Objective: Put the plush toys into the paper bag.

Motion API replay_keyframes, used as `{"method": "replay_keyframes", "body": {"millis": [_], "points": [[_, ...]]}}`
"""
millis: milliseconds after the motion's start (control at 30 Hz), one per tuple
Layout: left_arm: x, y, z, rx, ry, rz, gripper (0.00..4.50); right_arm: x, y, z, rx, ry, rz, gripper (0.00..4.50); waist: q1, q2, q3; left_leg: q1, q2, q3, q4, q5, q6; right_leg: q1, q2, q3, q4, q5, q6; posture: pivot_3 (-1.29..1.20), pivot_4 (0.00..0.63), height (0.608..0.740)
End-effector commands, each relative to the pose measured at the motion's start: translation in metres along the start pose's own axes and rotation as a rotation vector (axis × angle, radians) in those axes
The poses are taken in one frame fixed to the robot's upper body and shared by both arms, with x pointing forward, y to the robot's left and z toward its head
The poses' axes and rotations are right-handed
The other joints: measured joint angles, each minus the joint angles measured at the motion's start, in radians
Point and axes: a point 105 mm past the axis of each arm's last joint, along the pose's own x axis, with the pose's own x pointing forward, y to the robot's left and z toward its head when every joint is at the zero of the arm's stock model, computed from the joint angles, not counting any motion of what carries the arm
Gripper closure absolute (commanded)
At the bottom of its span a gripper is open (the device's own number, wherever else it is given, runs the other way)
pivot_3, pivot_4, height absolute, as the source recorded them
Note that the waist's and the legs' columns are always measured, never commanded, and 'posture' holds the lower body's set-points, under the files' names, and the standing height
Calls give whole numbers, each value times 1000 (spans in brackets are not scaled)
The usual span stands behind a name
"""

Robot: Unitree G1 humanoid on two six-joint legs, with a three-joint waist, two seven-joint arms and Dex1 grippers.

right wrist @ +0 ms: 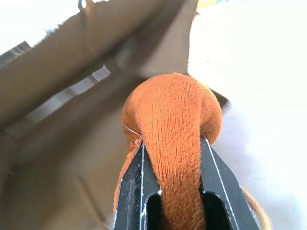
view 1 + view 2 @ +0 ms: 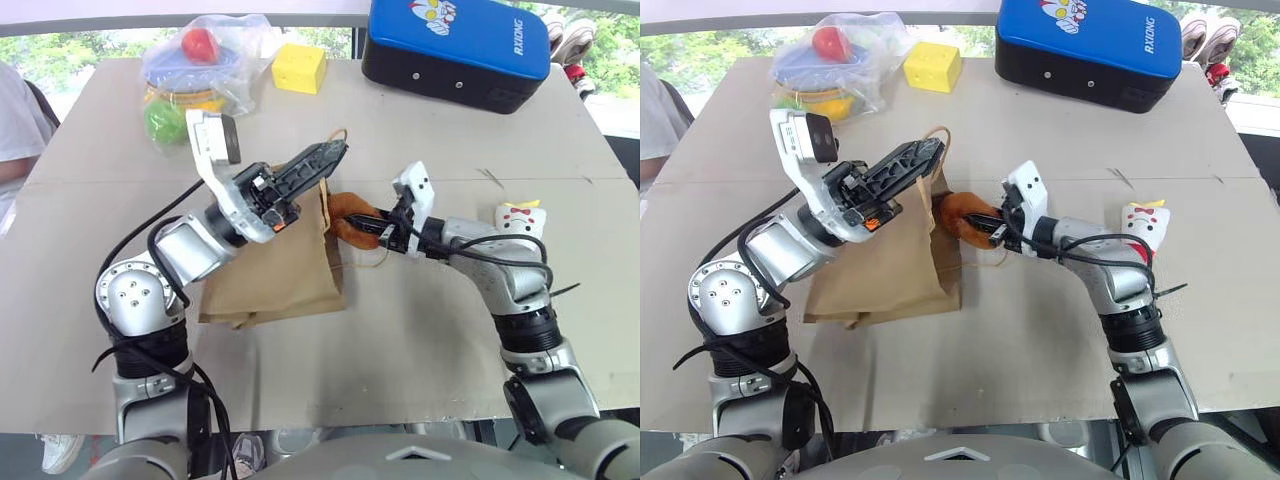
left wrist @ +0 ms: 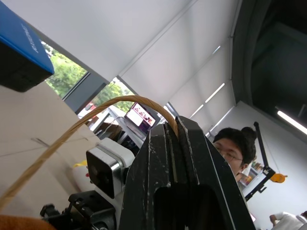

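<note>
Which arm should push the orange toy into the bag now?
Right. The right claw is shut on the orange plush toy right at the paper bag mouth, while the left claw is shut on the bag's handle, holding it open.

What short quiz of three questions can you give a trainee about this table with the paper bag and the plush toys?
1. True or false: the orange-brown plush toy already lies fully inside the paper bag.
2. What does the left end effector hold? A) the bag's handle B) the yellow block C) the blue case
3. Where is the white plush toy?

Key
1. False: the right end effector is shut on it at the bag's mouth.
2. A: the handle.
3. On the table, beside the right arm.
</note>
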Motion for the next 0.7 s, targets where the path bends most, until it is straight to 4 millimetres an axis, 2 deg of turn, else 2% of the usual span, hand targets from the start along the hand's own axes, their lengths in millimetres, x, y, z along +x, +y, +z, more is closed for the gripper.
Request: {"method": "replay_keyframes", "body": {"millis": [33, 167, 367, 500, 700], "points": [[3, -2, -3, 15, -1, -30, 4500, 9, 25, -3, -44, 22, 111, 4467, 0, 0, 0, 0, 0, 0, 0, 0, 0, 0, 0, 0, 0, 0, 0, 0, 150, 740], [7, 2, 0, 30, -10, -27, 4500, 20, 34, -14, -199, 70, 180, 4467, 3, 0, 0, 0, 0, 0, 0, 0, 0, 0, 0, 0, -1, 0, 0, 0, 150, 740], [10, 3, -3, 30, -11, -26, 4500, 58, 11, -28, -414, 95, 89, 4467, 2, 0, 0, 0, 0, 1, 0, 0, 0, 0, 0, 0, -1, 0, 0, 0, 150, 740], [8, 1, -4, 32, -15, -20, 4500, 76, 8, -27, -431, 33, 65, 4467, -3, 0, 0, 0, 0, 0, 0, 0, 0, 0, 0, 0, -1, 0, 0, 0, 150, 740], [7, -1, 9, 63, -66, -2, 4500, 84, 14, -60, -442, 121, 144, 4467, -9, 0, 0, 0, 0, 0, 0, 0, 0, 0, -1, 0, -1, 0, 0, 0, 150, 740]]}}
